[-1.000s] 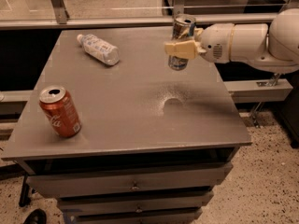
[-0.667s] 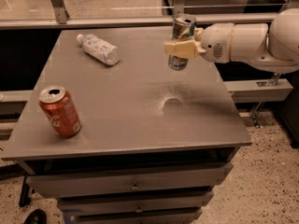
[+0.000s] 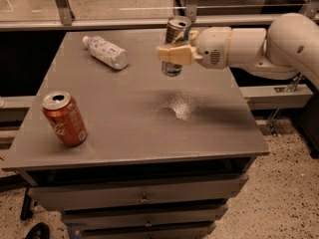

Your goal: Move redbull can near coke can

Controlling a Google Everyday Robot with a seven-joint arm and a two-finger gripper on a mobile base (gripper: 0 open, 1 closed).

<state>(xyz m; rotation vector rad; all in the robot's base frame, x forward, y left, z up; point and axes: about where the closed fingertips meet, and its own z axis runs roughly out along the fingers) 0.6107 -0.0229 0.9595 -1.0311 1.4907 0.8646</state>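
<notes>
Coke can: red, white script, upright, near-left corner of counter.
Redbull can: label unreadable, mid-body hidden by fingers; held clear of counter above far edge, right of centre.
Gripper: fingers clamped on redbull can.
Plastic bottle: lying near far-left corner.
Counter grey, drawers below; speckled floor.

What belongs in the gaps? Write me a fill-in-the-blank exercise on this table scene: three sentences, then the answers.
1. The claw holds the redbull can ____ the table, not on it.
2. As the camera sees it, the coke can stands near the table's ____ edge.
3. The bottle lies on its ____.
Missing words: above; left; side.
</notes>
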